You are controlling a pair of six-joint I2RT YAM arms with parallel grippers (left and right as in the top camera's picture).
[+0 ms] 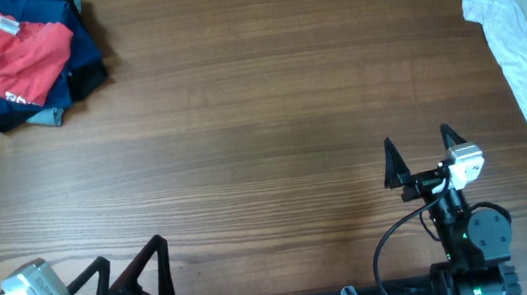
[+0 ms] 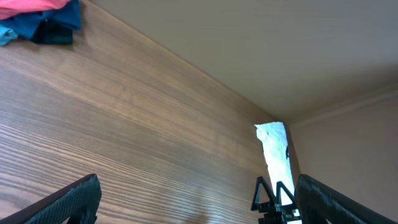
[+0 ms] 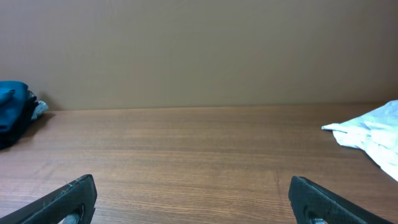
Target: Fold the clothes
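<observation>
Overhead, far left corner: red T-shirt point(image 1: 0, 54) crumpled atop dark blue garments point(image 1: 81, 59), not yet folded. At near edge sit left gripper point(image 1: 134, 254) and right gripper point(image 1: 417, 139), jaws apart, empty, likely staged for reach. Left wrist: shirt far-left. Right wrist: jaws wide; white garment point(image 3: 370, 134) right.

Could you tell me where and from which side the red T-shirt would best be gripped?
The red T-shirt lies crumpled on top of the dark blue clothes at the far left corner. I would pinch its free edge facing the middle of the table, coming from above and from that side with the open left gripper, so probably only the red layer lifts.
</observation>
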